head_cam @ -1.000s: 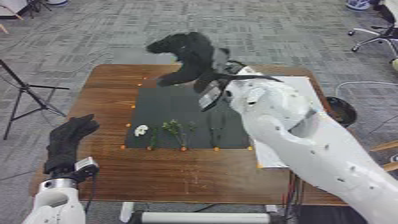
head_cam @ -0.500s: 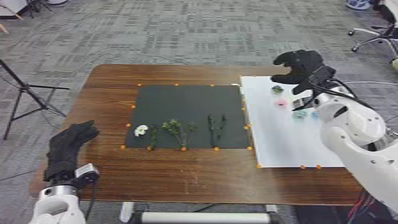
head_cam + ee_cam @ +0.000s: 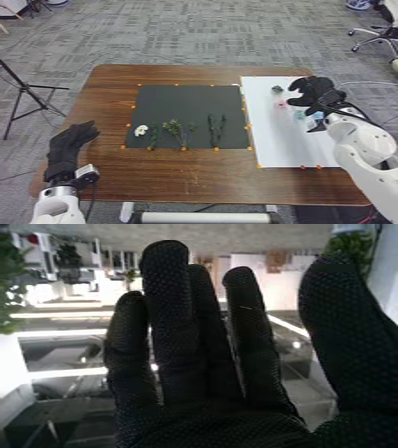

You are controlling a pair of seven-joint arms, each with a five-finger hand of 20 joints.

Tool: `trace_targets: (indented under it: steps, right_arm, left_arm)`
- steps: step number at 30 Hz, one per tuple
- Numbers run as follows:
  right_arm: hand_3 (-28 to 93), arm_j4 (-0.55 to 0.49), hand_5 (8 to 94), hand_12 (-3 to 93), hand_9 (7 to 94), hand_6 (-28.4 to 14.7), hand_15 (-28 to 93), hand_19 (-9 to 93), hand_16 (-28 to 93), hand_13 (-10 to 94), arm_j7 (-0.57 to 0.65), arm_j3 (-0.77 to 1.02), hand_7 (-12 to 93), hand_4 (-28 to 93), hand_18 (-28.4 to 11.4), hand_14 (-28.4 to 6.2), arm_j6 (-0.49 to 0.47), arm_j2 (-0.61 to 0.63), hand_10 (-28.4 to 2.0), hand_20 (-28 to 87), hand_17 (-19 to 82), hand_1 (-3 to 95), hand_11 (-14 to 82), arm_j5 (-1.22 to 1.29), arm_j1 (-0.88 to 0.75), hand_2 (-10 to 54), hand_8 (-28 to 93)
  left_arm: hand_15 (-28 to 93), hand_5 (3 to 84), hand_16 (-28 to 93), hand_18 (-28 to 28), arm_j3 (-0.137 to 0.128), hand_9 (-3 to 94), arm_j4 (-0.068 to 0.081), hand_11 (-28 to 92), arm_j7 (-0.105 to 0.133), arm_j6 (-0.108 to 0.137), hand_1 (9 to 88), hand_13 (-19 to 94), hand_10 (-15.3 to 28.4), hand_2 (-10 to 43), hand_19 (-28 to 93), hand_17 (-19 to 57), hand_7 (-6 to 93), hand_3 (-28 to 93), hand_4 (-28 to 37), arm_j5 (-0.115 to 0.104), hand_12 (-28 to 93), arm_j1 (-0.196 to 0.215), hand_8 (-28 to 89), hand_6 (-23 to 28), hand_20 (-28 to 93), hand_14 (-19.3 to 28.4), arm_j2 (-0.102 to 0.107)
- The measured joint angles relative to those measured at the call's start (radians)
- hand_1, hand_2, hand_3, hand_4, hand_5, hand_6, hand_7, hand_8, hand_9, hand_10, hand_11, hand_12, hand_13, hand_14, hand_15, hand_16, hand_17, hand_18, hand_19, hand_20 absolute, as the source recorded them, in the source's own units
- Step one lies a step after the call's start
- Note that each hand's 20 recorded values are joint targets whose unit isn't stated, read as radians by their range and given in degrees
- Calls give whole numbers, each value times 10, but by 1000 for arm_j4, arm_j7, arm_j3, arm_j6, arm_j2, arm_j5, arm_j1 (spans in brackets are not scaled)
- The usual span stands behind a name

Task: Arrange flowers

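Here, right hand (image 3: 314,93), pebbled fabric, straight-fingered over white sheet (image 3: 275,142); left hand (image 3: 67,146) relaxed; thin leafy stems (image 3: 172,126) on dark mat (image 3: 184,104).

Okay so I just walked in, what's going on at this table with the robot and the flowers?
The robot seems to be partway into arranging flowers. Its right hand, open with nothing visible in it, is over the white board, close to the small pink piece and pale blue piece. The left hand is at the table's left side. On the dark mat lie a white piece and several green stems.
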Motion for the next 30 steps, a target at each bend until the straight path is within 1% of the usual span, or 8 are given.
trace_targets:
  steps: [6, 13, 15, 17, 18, 21, 26, 30]
  right_arm:
    - [691, 50, 559, 213, 602, -8, 398, 644, 317, 672, -1, 9, 201, -166, -207, -111, -30, -13, -141, 537, 309, 383, 153, -32, -22, -95, -65]
    - [695, 110, 593, 214, 642, 5, 404, 655, 316, 700, -1, 12, 222, -172, -204, -100, -63, -53, -136, 542, 327, 428, 178, -62, -33, -95, -72]
    - [653, 111, 623, 210, 680, 7, 409, 664, 337, 720, 0, 12, 229, -186, -200, -91, -67, -58, -132, 550, 341, 491, 192, -64, -38, -95, 54]
    - [610, 114, 649, 243, 704, 5, 398, 671, 375, 732, 2, 8, 224, -177, -199, -84, -67, -60, -127, 556, 350, 531, 178, -65, -39, -95, 97]
    - [591, 115, 673, 291, 737, 5, 398, 678, 392, 744, 4, 4, 223, -172, -199, -79, -65, -60, -118, 562, 358, 554, 142, -65, -39, -95, 109]
    - [578, 121, 744, 383, 826, 8, 404, 696, 415, 773, 7, -18, 234, -166, -202, -73, -30, -59, -105, 576, 377, 596, 74, -63, -28, -95, 120]
    - [581, 133, 760, 389, 838, 9, 409, 702, 427, 777, 8, -85, 233, -166, -206, -70, 92, -43, -106, 582, 378, 604, 70, -48, 0, -95, 114]
    - [582, 98, 765, 390, 840, 10, 408, 703, 435, 775, 17, -118, 234, -166, -206, -69, 123, -21, -108, 583, 378, 605, 68, -9, 28, -95, 112]
  left_arm:
    - [278, 584, 17, 124, 0, 566, -3, 235, 0, 0, 258, 473, 151, 75, 133, 113, 177, 671, -265, 1, 148, 5, -70, 17, 226, 191, -4]
    - [278, 583, 17, 125, 1, 566, -4, 235, 0, -10, 258, 473, 152, 75, 142, 117, 176, 670, -264, 4, 148, 9, -70, 16, 232, 191, -9]
    - [278, 583, 17, 125, 1, 565, -5, 235, -1, -12, 258, 473, 153, 75, 142, 117, 176, 670, -263, 4, 148, 9, -70, 16, 232, 191, -9]
    - [278, 582, 17, 126, 1, 565, -5, 235, -1, -13, 258, 473, 153, 75, 142, 117, 176, 669, -264, 4, 148, 9, -69, 16, 232, 191, -9]
    - [278, 582, 17, 125, 1, 565, -5, 235, 0, -13, 258, 473, 153, 76, 142, 117, 176, 669, -264, 4, 148, 9, -69, 16, 232, 192, -9]
    - [278, 584, 17, 125, 1, 565, -5, 234, 1, -14, 258, 473, 152, 75, 141, 117, 175, 669, -264, 4, 148, 9, -70, 18, 231, 192, -10]
    - [278, 583, 17, 125, -2, 564, -7, 235, 2, -13, 257, 473, 151, 75, 140, 117, 175, 670, -264, 4, 148, 10, -69, 18, 231, 192, -10]
    - [278, 583, 17, 125, -7, 565, -8, 235, 2, -13, 256, 473, 151, 75, 140, 117, 175, 670, -265, 4, 148, 12, -69, 18, 231, 192, -10]
